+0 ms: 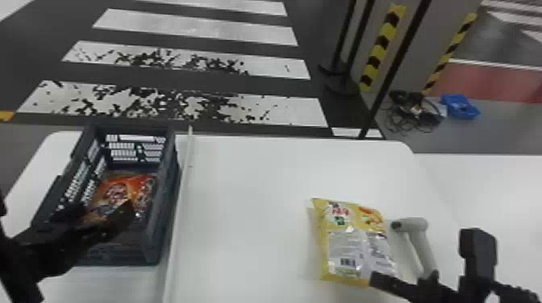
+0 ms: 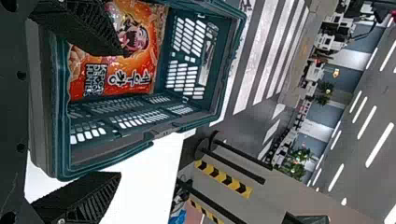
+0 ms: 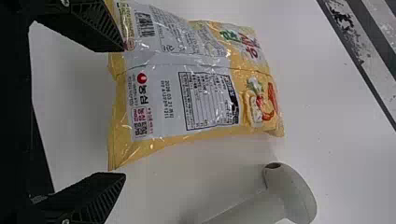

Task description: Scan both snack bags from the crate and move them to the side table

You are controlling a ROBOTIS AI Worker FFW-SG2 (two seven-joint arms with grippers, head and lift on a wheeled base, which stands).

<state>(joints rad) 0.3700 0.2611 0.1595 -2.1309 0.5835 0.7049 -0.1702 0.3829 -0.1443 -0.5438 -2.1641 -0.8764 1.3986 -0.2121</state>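
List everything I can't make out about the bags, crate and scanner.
- Part of the orange bag: left wrist view, behind a finger of the left gripper.
- Underside of the yellow bag: head view, facing the table.
- Handle end of the scanner: head view, behind the right gripper.
- Floor of the crate under the orange bag: head view.

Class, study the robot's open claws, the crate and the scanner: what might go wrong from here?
The left claw opens wide above the crate; one finger could catch the wall while lowering toward the orange bag.
The right claw is open at one end of the yellow bag, so it might pinch too little.
The scanner lies close beside that bag and could get knocked.
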